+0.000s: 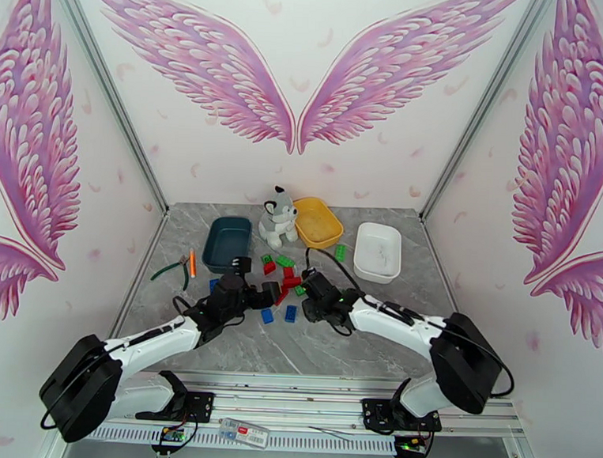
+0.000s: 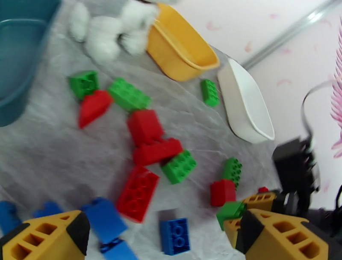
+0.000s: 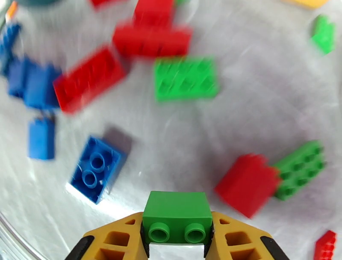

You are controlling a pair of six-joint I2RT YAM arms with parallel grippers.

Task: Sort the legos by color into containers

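The held lego (image 3: 177,208) is green (two studs).

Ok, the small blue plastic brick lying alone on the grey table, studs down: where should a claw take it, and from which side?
Best from above, closing on the two long side walls. The small blue plastic brick lies flat with studs down and nothing touches it, so both walls are free; the hollow underside on top offers no hold.
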